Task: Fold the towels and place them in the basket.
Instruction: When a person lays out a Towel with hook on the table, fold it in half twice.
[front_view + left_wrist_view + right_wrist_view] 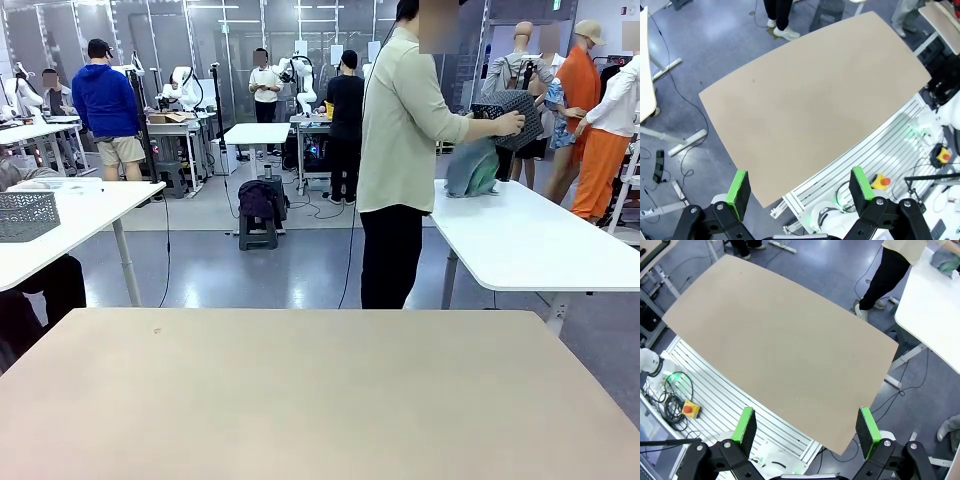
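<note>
— Where are the towels (472, 168) lying?

— They are sitting in a grey-blue and green bunch on the white tabletop (530, 245), off to the right beyond the beige tabletop (320, 400). The person (400, 150) is standing between the two tabletops, turning toward the white one.

— And the basket (522, 104)?

— The person's hand (510, 123) is holding it up just above the towels.

— What are the pincers doing?

— The left pincer (799, 186) is hanging high over the beige tabletop with its green pads (738, 186) spread wide, gripping nothing. The right pincer (807, 427) is hovering likewise, gaping wide over the same tabletop.
</note>
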Controlling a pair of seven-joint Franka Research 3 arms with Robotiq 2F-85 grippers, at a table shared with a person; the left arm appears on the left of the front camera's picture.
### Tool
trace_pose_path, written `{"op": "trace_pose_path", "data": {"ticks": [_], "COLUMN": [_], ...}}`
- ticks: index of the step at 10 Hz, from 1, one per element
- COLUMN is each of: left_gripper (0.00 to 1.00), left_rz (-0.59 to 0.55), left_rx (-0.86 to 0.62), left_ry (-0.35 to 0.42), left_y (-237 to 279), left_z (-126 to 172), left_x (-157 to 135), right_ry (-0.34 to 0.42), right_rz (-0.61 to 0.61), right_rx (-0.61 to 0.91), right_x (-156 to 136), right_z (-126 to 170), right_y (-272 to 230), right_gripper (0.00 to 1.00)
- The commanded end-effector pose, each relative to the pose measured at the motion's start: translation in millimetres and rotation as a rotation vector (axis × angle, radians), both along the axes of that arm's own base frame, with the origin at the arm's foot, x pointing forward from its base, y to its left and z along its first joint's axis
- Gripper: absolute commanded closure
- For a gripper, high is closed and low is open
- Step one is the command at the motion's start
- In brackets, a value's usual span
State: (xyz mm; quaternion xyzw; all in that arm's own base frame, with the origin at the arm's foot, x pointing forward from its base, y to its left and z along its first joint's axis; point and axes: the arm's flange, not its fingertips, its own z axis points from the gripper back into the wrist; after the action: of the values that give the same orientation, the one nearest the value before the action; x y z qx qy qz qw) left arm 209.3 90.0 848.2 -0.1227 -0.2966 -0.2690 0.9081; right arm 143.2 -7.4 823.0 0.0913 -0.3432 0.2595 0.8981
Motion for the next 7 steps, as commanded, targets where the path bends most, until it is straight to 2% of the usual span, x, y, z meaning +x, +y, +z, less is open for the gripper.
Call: {"op": "trace_pose_path", "data": {"ticks": [1, 2, 7], "left_gripper": [0.0, 0.0, 0.0], "left_rz": [0.019, 0.0, 0.0], "left_rx": [-0.019, 0.0, 0.0], "left_ry": [0.029, 0.0, 0.0], "left_y": [-4.9, 0.0, 0.0], "left_z": [-1.0, 0.0, 0.0], "left_x": [-2.6, 0.0, 0.0], "right_ry": [0.023, 0.0, 0.0], "right_rz": [-0.016, 0.0, 0.0], "right_rx": [0.025, 0.0, 0.0], "right_x": [0.2, 0.0, 0.0], "right_z": [7.3, 0.0, 0.0], "right_y": [-2.0, 0.0, 0.0], "right_gripper": [0.0, 0.0, 0.0]}}
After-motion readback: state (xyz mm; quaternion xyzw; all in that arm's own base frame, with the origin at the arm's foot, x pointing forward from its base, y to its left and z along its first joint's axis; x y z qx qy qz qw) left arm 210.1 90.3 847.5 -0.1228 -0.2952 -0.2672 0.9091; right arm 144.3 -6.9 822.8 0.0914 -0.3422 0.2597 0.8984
